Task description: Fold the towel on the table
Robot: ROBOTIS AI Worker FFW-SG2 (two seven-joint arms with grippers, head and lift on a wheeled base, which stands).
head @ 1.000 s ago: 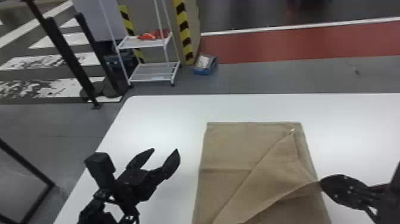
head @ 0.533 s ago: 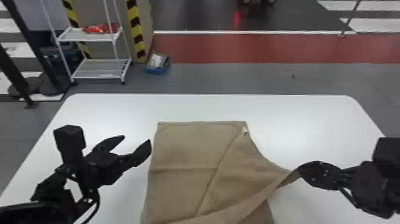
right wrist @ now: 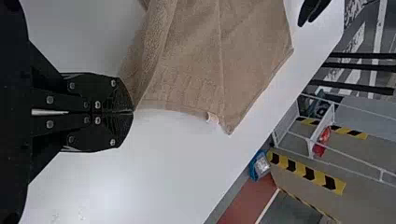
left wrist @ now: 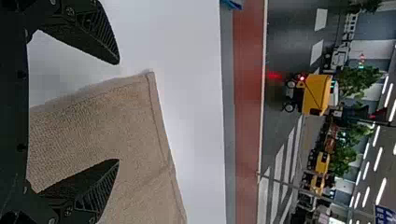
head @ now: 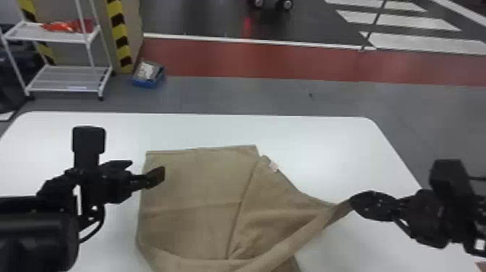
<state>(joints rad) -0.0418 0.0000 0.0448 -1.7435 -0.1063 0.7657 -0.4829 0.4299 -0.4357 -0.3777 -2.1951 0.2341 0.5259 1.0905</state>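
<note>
Right gripper [head: 352,203] pinching towel [head: 195,191]; left gripper [head: 147,168] spread wide.

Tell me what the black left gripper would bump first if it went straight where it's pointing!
Maybe the tan cloth towel: the left gripper points across it, fingers open. It could pass over instead, because its height is unclear.

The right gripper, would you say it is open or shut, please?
The right gripper is shut: its fingers meet, pinching part of the towel.

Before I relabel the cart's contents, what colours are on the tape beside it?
The tape is striped yellow and black, clearest in the head view.
</note>
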